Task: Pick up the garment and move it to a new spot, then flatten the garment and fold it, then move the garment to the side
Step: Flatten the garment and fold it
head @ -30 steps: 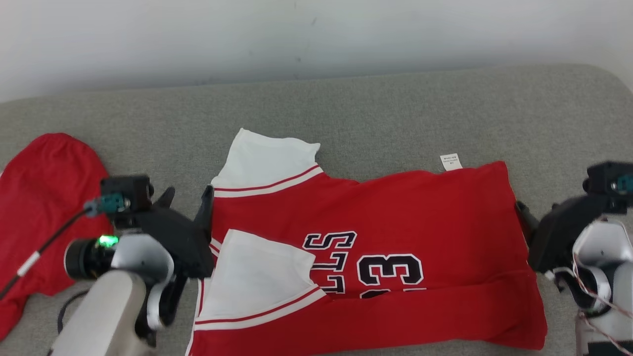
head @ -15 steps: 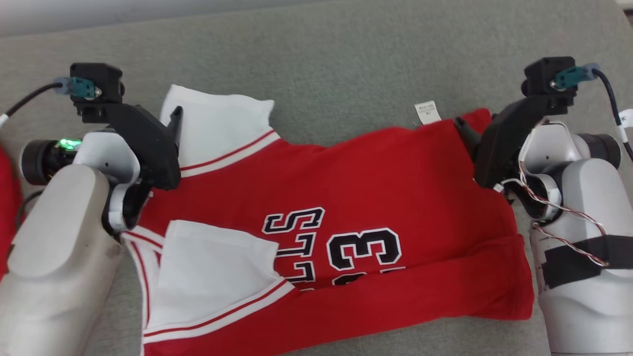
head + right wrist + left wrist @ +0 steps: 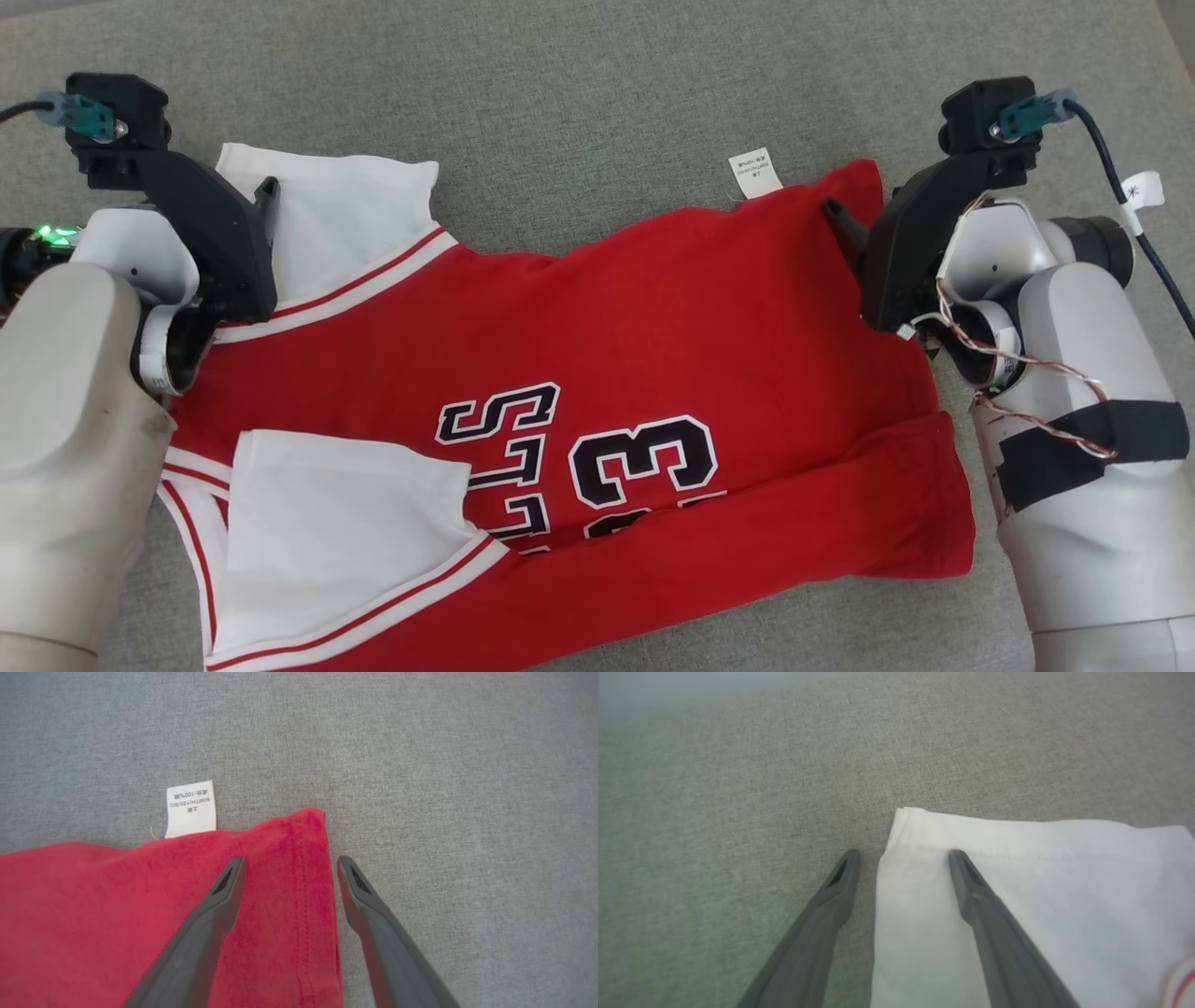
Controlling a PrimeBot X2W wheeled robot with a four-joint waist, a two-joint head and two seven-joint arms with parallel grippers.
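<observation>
Head view, with both wrist views. The garment [image 3: 653, 355] lies flat on the grey surface [image 3: 597, 84], its long axis running from 9 o'clock (sleeves) to 3 o'clock (hem) and tilted slightly, the hem end farther away.

Each gripper stands at one far corner. The left gripper [image 3: 902, 856] is at about 10 o'clock of the garment, over the far sleeve [image 3: 336, 201]. The right gripper [image 3: 290, 861] is at about 2 o'clock, over the hem corner [image 3: 310, 826]. Neither arm is nearer — each has its own corner.

From the left gripper the bulk of the cloth lies toward 4 o'clock, and from the right toward 8 o'clock. Both grippers are spread wide and pinch nothing. Each straddles a side edge with one finger above cloth and one above bare surface. Contact with the cloth cannot be told.

The garment is a red jersey with white sleeves, red-striped sleeve seams and black numerals edged in white. A white label [image 3: 754, 174] sticks out at the 12 o'clock edge. The near sleeve [image 3: 345, 523] is laid over the front, and a red band along the 6 o'clock edge is already turned up.

Judged next step: close on both far corners, then carry them toward 6 o'clock.
</observation>
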